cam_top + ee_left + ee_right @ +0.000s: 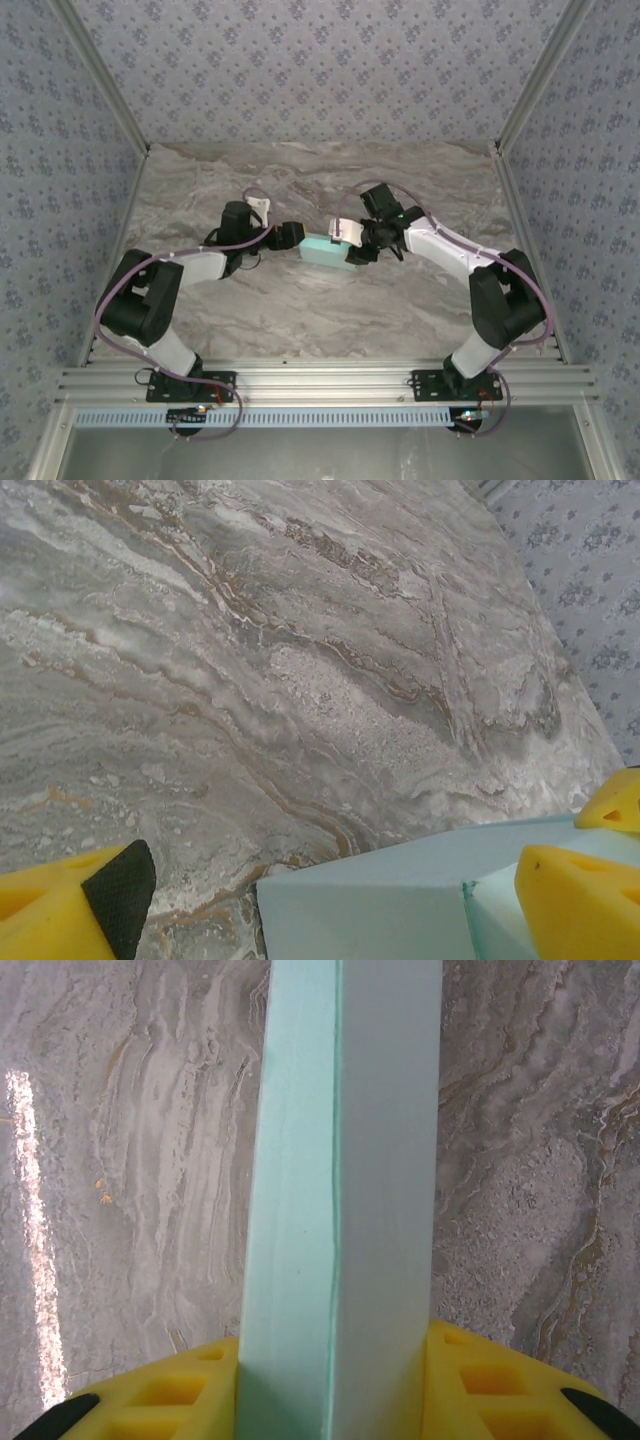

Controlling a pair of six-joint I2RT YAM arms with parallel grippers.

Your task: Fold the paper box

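Note:
The paper box [325,250] is a small light cyan rectangular box at the middle of the marble table. My right gripper [354,244] is shut on its right end. In the right wrist view the paper box [340,1160] runs straight away from the camera, pinched between the yellow fingers [170,1395] of the right gripper [335,1385]. My left gripper [296,236] is at the box's left end. In the left wrist view the left gripper [330,890] stands open, with one end of the paper box [390,900] between its fingers [70,905]. The left finger is well clear of the card.
The grey-brown marble table [320,180] stretches behind and in front of the box. Patterned walls [320,60] close off the back and both sides. An aluminium rail [320,380] carries the arm bases along the near edge.

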